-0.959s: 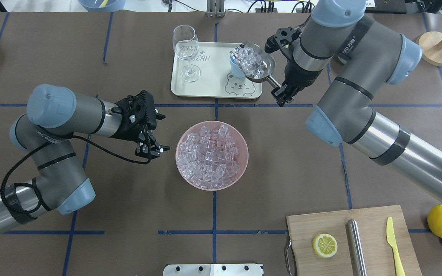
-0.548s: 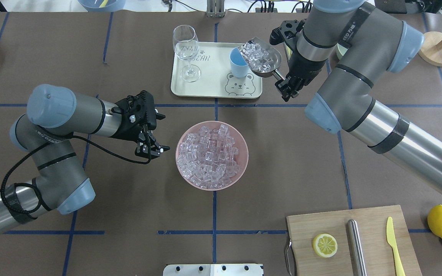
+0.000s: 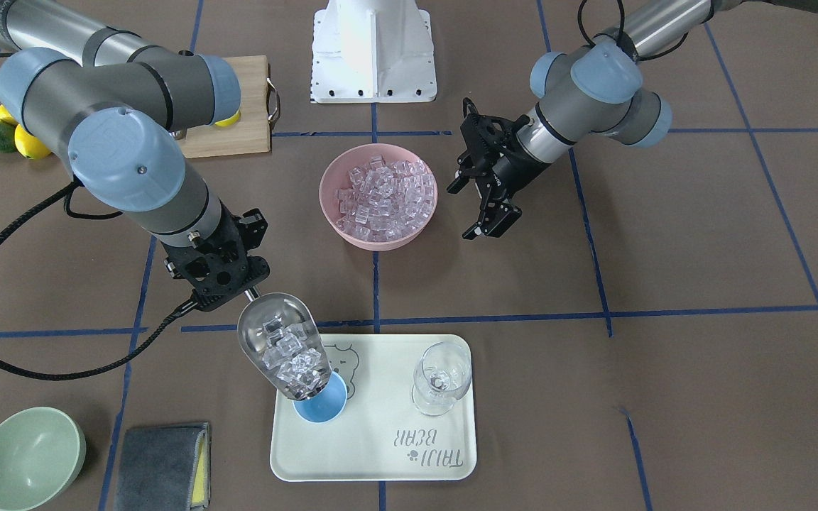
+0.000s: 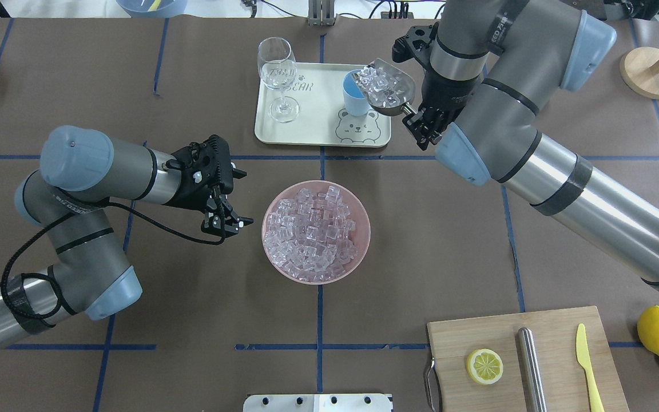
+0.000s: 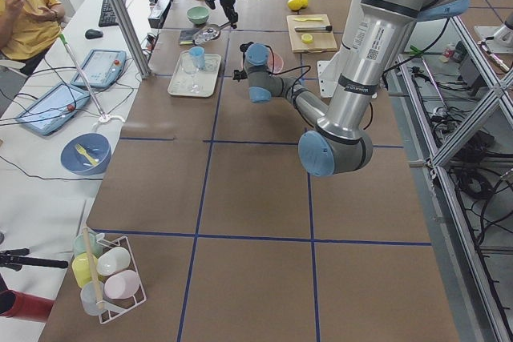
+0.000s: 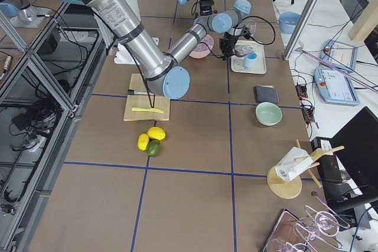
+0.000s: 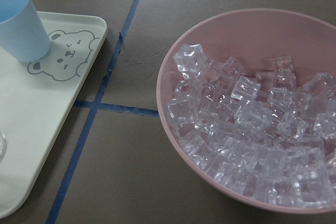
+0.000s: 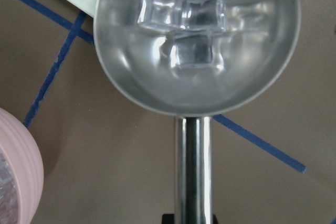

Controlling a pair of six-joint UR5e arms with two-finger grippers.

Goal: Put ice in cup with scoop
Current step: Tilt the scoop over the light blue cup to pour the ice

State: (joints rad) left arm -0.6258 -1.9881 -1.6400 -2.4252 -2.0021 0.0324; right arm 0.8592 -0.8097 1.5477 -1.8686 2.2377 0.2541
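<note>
The right hand (image 4: 415, 121) gripped the scoop (image 4: 391, 87) by its rod handle, the trough tilted with its lip over the cup (image 4: 354, 102) on the tray (image 4: 306, 129) and ice (image 4: 379, 84) heaped inside. The trough looked wider than the cup's mouth, so cubes could spill onto the tray, or the lip could tip the light cup. The wine glass (image 4: 277, 74) stood well apart. The left hand (image 4: 227, 222), spread and empty, hung beside the pink bowl (image 4: 364, 240).
</note>
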